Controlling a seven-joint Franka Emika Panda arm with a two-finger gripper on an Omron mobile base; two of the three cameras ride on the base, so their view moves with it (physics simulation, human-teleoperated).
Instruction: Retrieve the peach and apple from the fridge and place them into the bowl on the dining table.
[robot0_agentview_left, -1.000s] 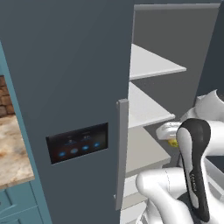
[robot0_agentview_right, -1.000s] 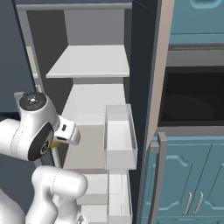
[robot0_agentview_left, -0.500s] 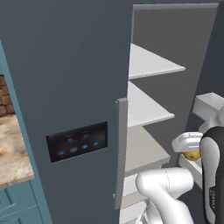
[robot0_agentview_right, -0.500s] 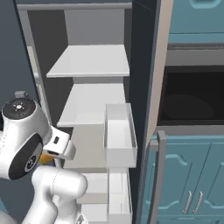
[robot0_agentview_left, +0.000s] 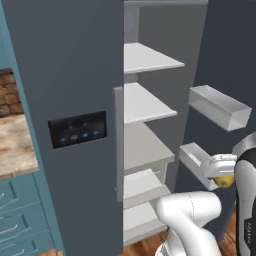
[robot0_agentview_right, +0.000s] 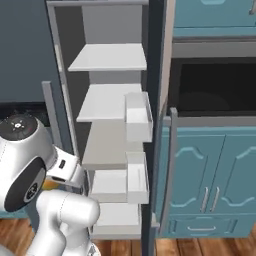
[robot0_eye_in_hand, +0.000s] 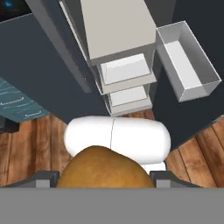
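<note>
Slate-grey and tall, the two-door fridge (robot0_agentview_left: 75, 75) stands with its right door swung wide in the left base view, bare white shelves (robot0_agentview_left: 147, 106) inside, and my claw (robot0_agentview_left: 220, 175) hangs just outside the door bins, clenched on a round yellow-orange fruit (robot0_agentview_left: 225, 181) that I take for the peach. From the right base view, that fruit (robot0_agentview_right: 49, 184) peeps out as an orange sliver beside my white arm, clear of the shelves. Along the hand view, it (robot0_eye_in_hand: 104, 168) sits big and golden-brown between my dark finger tips (robot0_eye_in_hand: 43, 177), smooth and a little mottled, over wooden floor. To do this carry well, I judge I should keep my squeeze steady, swing wide of the door bins, and travel level to the bowl.
</note>
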